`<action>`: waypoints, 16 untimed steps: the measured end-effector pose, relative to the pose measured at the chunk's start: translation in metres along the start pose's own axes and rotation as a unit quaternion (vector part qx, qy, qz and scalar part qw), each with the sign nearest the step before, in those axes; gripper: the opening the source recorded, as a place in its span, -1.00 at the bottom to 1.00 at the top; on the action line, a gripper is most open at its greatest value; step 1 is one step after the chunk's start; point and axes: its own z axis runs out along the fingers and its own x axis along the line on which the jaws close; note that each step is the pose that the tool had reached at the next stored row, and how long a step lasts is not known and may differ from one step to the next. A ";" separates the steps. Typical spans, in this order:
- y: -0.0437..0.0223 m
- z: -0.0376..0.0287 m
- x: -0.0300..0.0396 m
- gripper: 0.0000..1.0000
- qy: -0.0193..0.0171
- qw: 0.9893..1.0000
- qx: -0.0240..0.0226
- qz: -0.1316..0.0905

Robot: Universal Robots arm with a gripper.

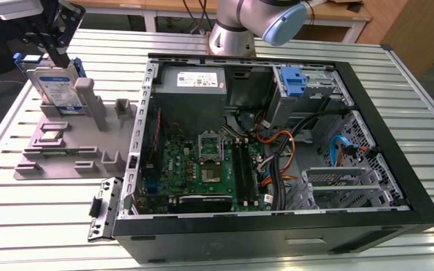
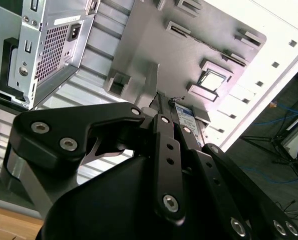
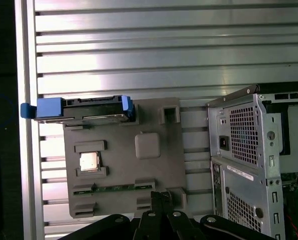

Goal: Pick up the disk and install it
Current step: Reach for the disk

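Gripper (image 1: 60, 56) poised just above the disk (image 1: 57, 87), which stands on edge in a slot of the grey fixture (image 1: 59, 161) (exterior view's left, beside the open computer case (image 1: 409, 186)); fingers (image 3: 157, 202) drawn together, holding nothing

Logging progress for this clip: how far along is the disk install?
Nothing looks done yet. The gripper is at the top edge of the disk, which stands upright in the grey holder tray. Lifting and seating it in the open computer case remain.

Silver arm (image 1: 234, 31) w/ blue cap (image 1: 286, 22); black gripper (image 1: 59, 56).
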 end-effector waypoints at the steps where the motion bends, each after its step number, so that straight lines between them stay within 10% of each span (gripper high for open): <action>1: 0.0003 0.0003 0.0002 -0.79 0.000 1.000 0.000 0.000; 16: 0.0035 0.0025 0.0015 -0.79 0.000 1.000 0.000 0.000</action>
